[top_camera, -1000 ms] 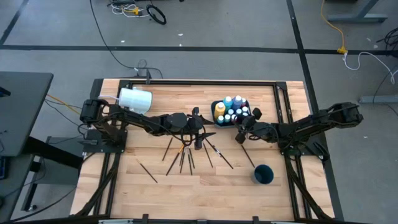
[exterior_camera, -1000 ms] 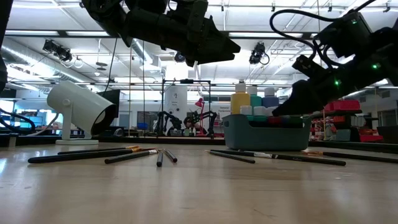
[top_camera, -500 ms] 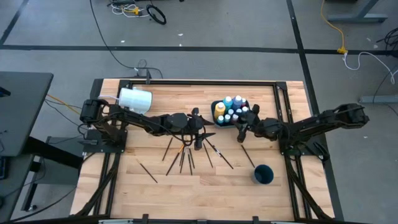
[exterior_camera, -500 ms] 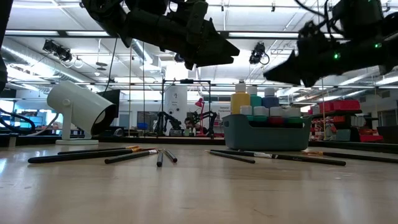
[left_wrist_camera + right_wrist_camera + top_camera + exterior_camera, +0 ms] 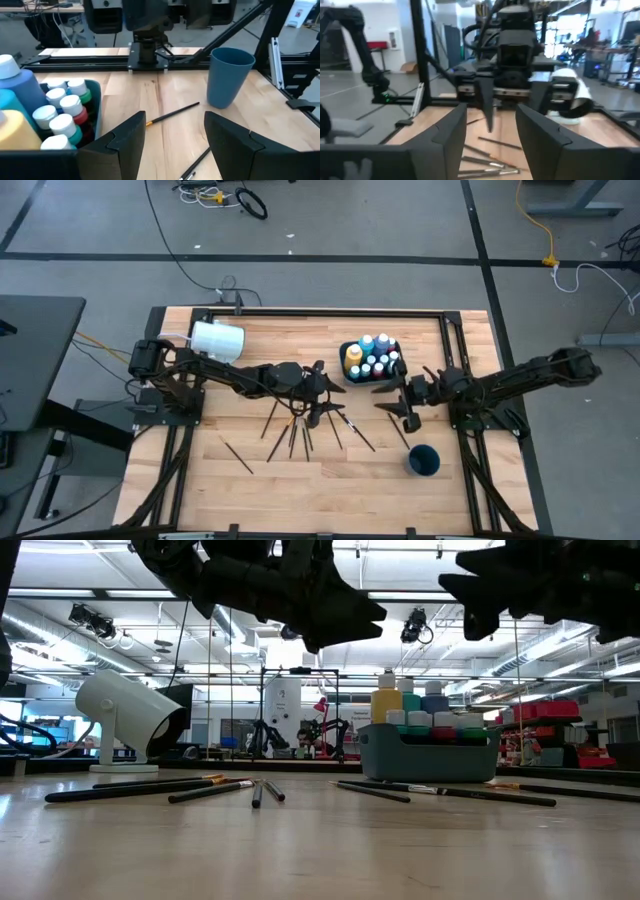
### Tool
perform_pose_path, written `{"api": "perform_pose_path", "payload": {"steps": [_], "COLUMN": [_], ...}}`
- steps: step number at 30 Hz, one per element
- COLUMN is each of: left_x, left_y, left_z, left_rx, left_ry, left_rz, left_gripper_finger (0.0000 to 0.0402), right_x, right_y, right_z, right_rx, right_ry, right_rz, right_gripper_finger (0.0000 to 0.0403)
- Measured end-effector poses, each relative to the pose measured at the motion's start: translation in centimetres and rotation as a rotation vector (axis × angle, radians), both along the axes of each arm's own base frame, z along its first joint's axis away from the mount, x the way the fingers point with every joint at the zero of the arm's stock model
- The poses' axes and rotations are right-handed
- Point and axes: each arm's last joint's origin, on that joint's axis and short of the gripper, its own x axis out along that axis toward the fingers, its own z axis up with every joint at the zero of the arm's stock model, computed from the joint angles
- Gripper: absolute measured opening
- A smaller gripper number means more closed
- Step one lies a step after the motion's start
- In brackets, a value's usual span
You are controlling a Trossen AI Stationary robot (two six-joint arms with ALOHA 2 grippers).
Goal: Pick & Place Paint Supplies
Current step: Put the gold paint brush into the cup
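Brushes scattered, about eight, one bin of bottles, left end effector and right end effector both part open, empty

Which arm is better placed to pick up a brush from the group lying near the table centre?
Probably the left: the left gripper hangs open directly over the brushes, while the right gripper, also open, sits farther away, near the blue cup.

The table was pale wood with a black frame. The tray was dark teal, holding a yellow bottle, blue bottles and white caps. The cup at lower right was blue. The brushes were dark.
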Motion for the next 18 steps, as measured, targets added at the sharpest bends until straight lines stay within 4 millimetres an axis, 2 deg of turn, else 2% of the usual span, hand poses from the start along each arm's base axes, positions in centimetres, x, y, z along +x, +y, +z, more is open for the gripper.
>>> {"api": "perform_pose_path", "payload": {"steps": [5, 10, 13, 18], "left_x": [0.0, 0.0, -0.1, -0.1], "left_y": [0.0, 0.0, 0.0, 0.0], "left_z": [-0.1, -0.2, -0.3, -0.5], "left_rx": [0.021, 0.025, 0.011, 0.007], "left_ry": [0.007, 0.019, 0.030, 0.046], "left_rz": [0.001, 0.002, 0.005, 0.006], "left_gripper_finger": [0.0210, 0.0210, 0.0210, 0.0210], "right_x": [1.7, 3.3, 3.8, 3.9], "right_y": [1.4, 2.8, 3.4, 3.7], "right_z": [2.3, 4.0, 3.8, 2.1], "right_rx": [-0.007, -0.018, 0.038, 0.068], "right_ry": [0.090, 0.359, 0.502, 0.664], "right_rz": [0.039, -0.061, -0.118, -0.141], "right_gripper_finger": [0.0159, 0.0156, 0.0156, 0.0156]}}
